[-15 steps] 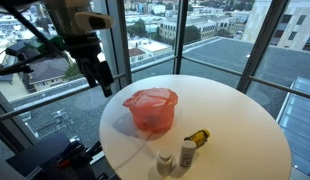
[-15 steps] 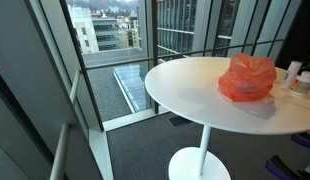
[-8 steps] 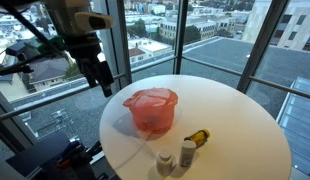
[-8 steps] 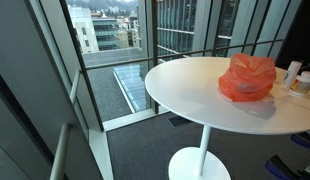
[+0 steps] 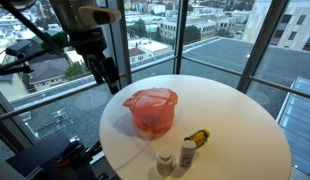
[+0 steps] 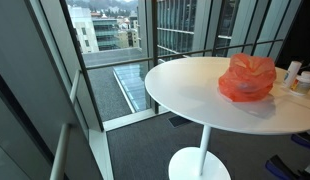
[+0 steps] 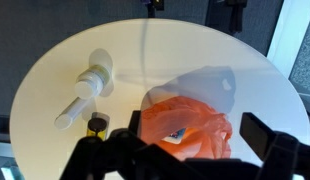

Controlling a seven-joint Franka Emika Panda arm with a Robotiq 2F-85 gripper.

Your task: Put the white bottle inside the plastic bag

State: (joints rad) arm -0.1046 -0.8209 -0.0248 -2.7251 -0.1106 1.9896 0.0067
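A crumpled orange-red plastic bag (image 5: 152, 110) sits near the middle of the round white table (image 5: 235, 115). It also shows in the other exterior view (image 6: 247, 78) and in the wrist view (image 7: 190, 122). A slim white bottle (image 5: 187, 152) stands near the table's front edge, next to a wider white bottle (image 5: 165, 160). In the wrist view the slim bottle (image 7: 77, 100) and the wide one (image 7: 100, 63) lie left of the bag. My gripper (image 5: 105, 78) hangs in the air beside the table, apart from the bag. Its jaws (image 7: 195, 130) are open and empty.
A small dark bottle with a yellow label (image 5: 198, 137) lies by the white bottles, and it also shows in the wrist view (image 7: 98, 124). Glass walls and window frames (image 5: 180, 35) surround the table. The table stands on a single pedestal (image 6: 200, 155).
The arm has shifted slightly towards the table in the exterior view. The bag and the bottles have not moved.
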